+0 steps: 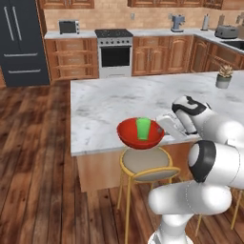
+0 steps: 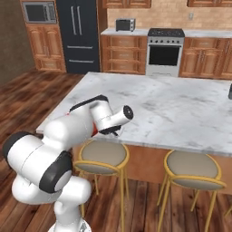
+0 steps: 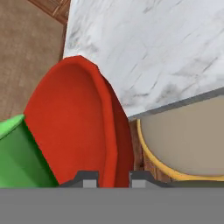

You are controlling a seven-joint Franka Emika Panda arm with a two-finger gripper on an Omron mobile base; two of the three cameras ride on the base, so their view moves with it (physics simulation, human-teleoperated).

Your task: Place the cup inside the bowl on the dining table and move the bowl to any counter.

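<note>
The glossy red bowl (image 1: 128,135) hangs tilted in the air at the front edge of the dining table (image 1: 109,102), just above a stool. The green cup (image 1: 142,128) lies tipped over inside it. My gripper (image 1: 162,127) holds the bowl by its right rim. In the hand view the two fingertips (image 3: 89,177) straddle the bowl's rim (image 3: 105,131), one inside and one outside, with the cup (image 3: 17,157) at the lower left and the table's marble top (image 3: 153,43) beyond. In the right base view my arm covers the bowl.
A yellow-framed stool (image 1: 145,163) stands right under the bowl, and a second one (image 2: 192,170) is further along the table. A potted plant (image 1: 223,76) sits at the table's far right. The counter (image 1: 157,32) with stove (image 1: 114,50) runs along the back wall, past open wooden floor.
</note>
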